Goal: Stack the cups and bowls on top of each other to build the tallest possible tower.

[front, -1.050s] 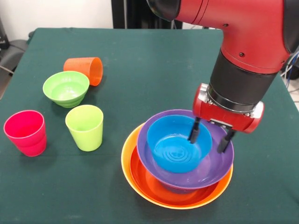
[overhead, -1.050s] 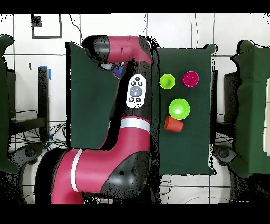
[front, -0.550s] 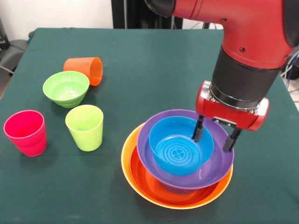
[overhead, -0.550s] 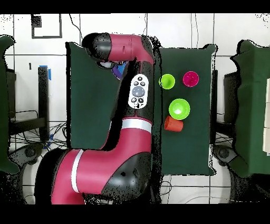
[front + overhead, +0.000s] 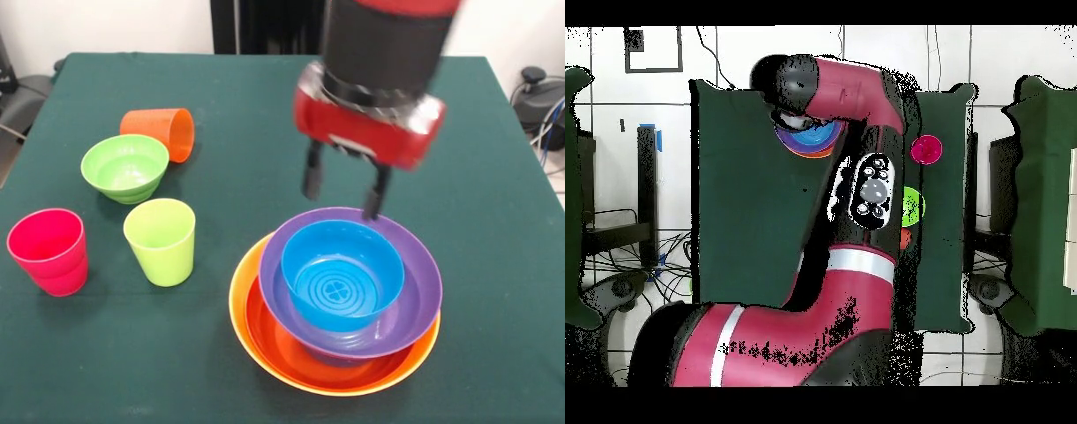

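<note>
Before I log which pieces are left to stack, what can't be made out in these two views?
- Overhead view: the arm hides the lime green cup and nearly all of the orange cup; the small green bowl shows only part.
- Overhead view: the stack is partly under the arm.
- Front view: the gripper is motion-blurred.
- Front view: the red-orange bowl shows only its rim.

Blue bowl (image 5: 342,272) in purple bowl (image 5: 415,287)
</note>
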